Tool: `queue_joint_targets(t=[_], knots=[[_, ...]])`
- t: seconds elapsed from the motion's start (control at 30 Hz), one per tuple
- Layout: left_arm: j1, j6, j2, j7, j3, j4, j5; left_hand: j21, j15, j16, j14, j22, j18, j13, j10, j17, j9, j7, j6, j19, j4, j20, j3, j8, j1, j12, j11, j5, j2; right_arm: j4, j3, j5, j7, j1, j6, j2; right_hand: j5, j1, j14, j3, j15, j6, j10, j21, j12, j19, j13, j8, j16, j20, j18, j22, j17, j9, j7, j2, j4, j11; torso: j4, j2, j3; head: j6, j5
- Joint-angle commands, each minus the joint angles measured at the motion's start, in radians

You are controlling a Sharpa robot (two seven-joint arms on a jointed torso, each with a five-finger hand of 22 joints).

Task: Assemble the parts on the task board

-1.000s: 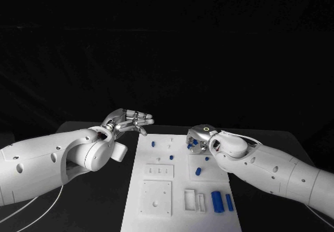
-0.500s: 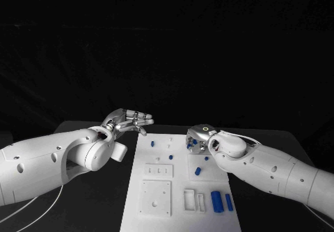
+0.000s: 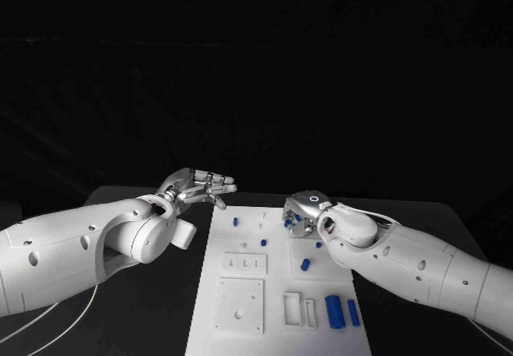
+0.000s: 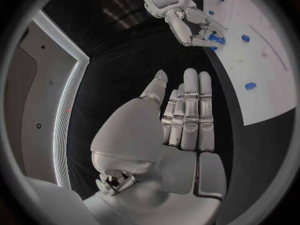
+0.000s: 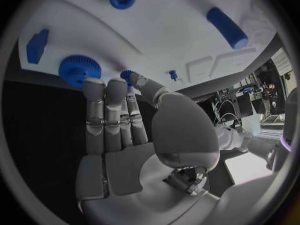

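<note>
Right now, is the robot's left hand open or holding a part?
Open. The left hand hangs beside the task board, fingers straight, nothing in them.

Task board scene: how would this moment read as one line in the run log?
left robot hand: open, off the task board | right robot hand: fingertips at blue gear, grip unclear | blue cylinders: lying on board

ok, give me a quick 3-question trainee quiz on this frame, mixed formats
1. True or false: the left hand holds a blue part.
2. Multiple choice. The right hand is: A) over the far right part of the task board, at a blue gear; B) off the table; C) over the board's near end.
3. Fill in: the two long blue cylinders lie at the board's near ____ corner, as the head view shows it.

Key: 1 false, its fingers are straight and empty, beside the board. 2 A. 3 right.
</note>
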Motion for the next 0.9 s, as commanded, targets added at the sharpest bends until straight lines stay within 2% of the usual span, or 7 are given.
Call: queue_joint_targets(t=[0.03,0.33,0.57,0.63,0.9], knots=[[0.002,0.012,0.002,0.005,0.001,0.000,-0.004,-0.004,0.003,0.007,-0.007,-0.001,0.010,0.001,-0.005,-0.001,0.000,-0.002,-0.007,-0.006,0.000,0.003,-0.002,0.002,-0.007,-0.002,-0.001,0.004,-0.002,0.009,0.003,-0.041,-0.047,0.002,-0.065,0.007,-0.006,0.001,0.000,0.007,-0.008,0.010,0.005,-0.007,0.003,0.005,0.002,0.004,0.004,-0.001,0.000,0.007,0.000,0.000,0.001,-0.009,0.004,0.000,0.0005,0.001,-0.0011,0.006,0.001],[0.002,0.012,0.004,0.005,0.001,-0.002,-0.004,-0.004,0.003,0.007,-0.007,-0.001,0.010,0.001,-0.005,-0.001,0.000,-0.002,-0.007,-0.006,0.000,0.003,-0.002,0.002,-0.007,-0.002,-0.001,0.004,-0.002,0.005,0.005,-0.062,-0.080,0.006,-0.102,0.046,-0.011,0.005,0.001,0.014,-0.008,0.009,0.004,-0.024,0.003,0.014,0.002,0.004,0.005,-0.001,-0.001,0.030,-0.003,-0.001,0.001,-0.015,0.012,-0.001,0.0007,0.005,-0.0008,0.011,0.006],[0.002,0.013,0.008,0.005,0.001,-0.001,-0.004,-0.004,0.003,0.007,-0.007,-0.001,0.010,0.001,-0.005,-0.001,0.000,-0.002,-0.007,-0.006,0.000,0.003,-0.002,0.002,-0.007,-0.002,-0.001,0.004,-0.002,-0.015,0.006,-0.074,-0.099,0.010,-0.134,0.083,-0.018,0.008,0.000,0.020,-0.008,0.009,0.004,-0.045,0.003,0.022,0.002,0.004,0.006,-0.001,-0.001,0.056,-0.005,-0.001,0.001,-0.020,0.016,0.000,0.0041,0.007,-0.0033,0.012,0.006],[0.002,0.013,0.010,0.005,0.001,-0.001,-0.004,-0.003,0.003,0.008,-0.007,-0.001,0.010,0.001,-0.005,-0.003,0.000,-0.002,-0.008,-0.006,-0.001,0.002,-0.001,0.001,-0.008,-0.002,-0.001,0.004,-0.002,-0.025,0.006,-0.075,-0.099,0.012,-0.137,0.094,-0.018,0.008,0.000,0.020,-0.008,0.009,0.004,-0.045,0.003,0.022,0.002,0.004,0.006,-0.001,-0.001,0.056,-0.005,-0.001,0.001,-0.020,0.016,0.000,0.0037,0.007,-0.0030,0.012,0.008],[0.003,0.014,0.012,0.004,0.001,0.003,-0.005,-0.003,0.003,0.008,-0.007,-0.001,0.010,0.001,-0.005,-0.003,0.000,-0.002,-0.008,-0.006,-0.001,0.002,-0.001,0.001,-0.008,-0.002,-0.001,0.004,-0.002,-0.057,0.006,-0.078,-0.098,0.013,-0.140,0.125,-0.019,0.009,0.000,0.021,-0.007,0.006,0.000,-0.057,0.002,0.030,0.001,0.004,0.008,0.000,-0.001,0.075,-0.008,-0.002,0.002,-0.024,0.017,0.001,0.0100,0.012,-0.0050,0.011,0.009]])
